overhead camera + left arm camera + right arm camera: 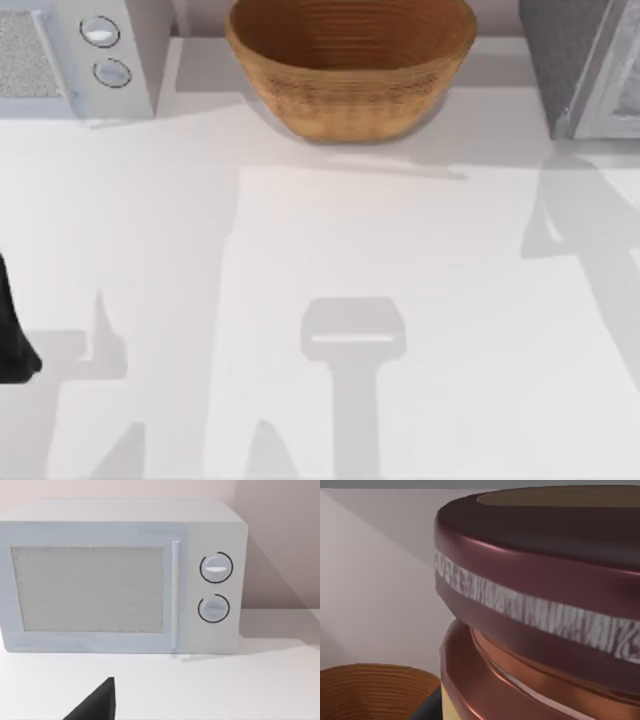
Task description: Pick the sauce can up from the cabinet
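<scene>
Right gripper cannot be judged: the right wrist view sits hard against the can [540,605], and whether its fingers are spread or closed, or hold anything, cannot be told. A dark piece shows at that view's lower edge just beside the can, between it and the basket [370,690].

Up close, the can is round with a glossy dark maroon rim, a flat bronze-brown top, a pale streaked band around its side, a coppery ridged waist below, and a tan patch at the bottom.

The basket [350,70] is the landmark: a big woven tan bowl with ribbed coils inside, standing at the far middle of the table [330,300]. To its right stands the cabinet [585,65], boxy, with a dark grey speckled side and a pale framed front. To the basket's left stands the microwave [75,55], white, with two round knobs, a grainy grey window and a slim upright handle. The table is smooth and white, crossed by grey shadows of the arms.

Left arm [15,335] hangs far left of the basket, near the table's edge; a black fingertip [97,702] points at the microwave, touching nothing, and its opening cannot be told.
</scene>
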